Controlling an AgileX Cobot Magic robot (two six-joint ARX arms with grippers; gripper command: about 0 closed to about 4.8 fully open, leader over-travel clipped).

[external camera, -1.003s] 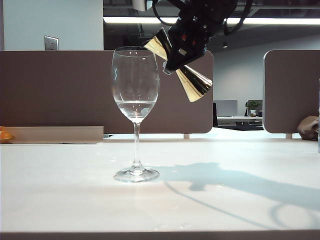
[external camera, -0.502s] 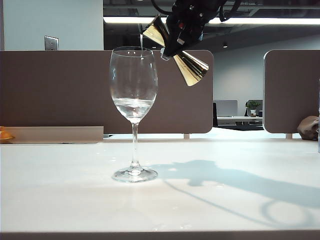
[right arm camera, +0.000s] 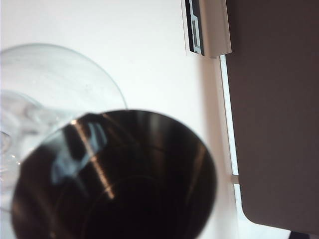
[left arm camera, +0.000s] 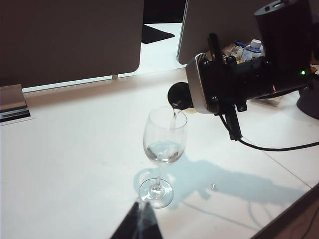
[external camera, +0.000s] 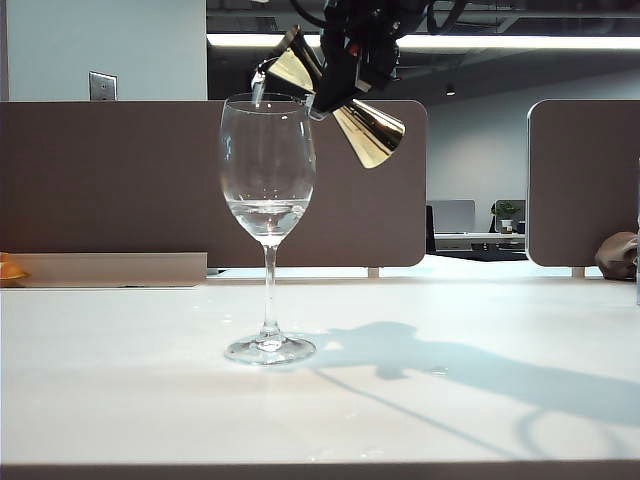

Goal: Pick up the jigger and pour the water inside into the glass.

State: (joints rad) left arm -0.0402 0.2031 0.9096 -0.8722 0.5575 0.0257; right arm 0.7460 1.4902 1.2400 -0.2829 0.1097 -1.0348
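Jigger (external camera: 335, 108) tipped further than before, its lip now over the rim, glass (external camera: 268, 225) upright on white table (external camera: 140, 400), water (external camera: 258, 92) streaming in, right gripper (external camera: 350, 45) clamped on jigger's waist, left gripper shut on nothing.

1. A bright ceiling strip light (external camera: 520, 42) glows behind the tall clear stemmed wine glass (external camera: 268, 180).
2. A soft arm shadow (external camera: 450, 365) falls on the white table (external camera: 120, 390) beside the glass foot.
3. The shiny gold metal jigger (right arm camera: 114, 179) looks dark and blurred, perhaps too close to focus.
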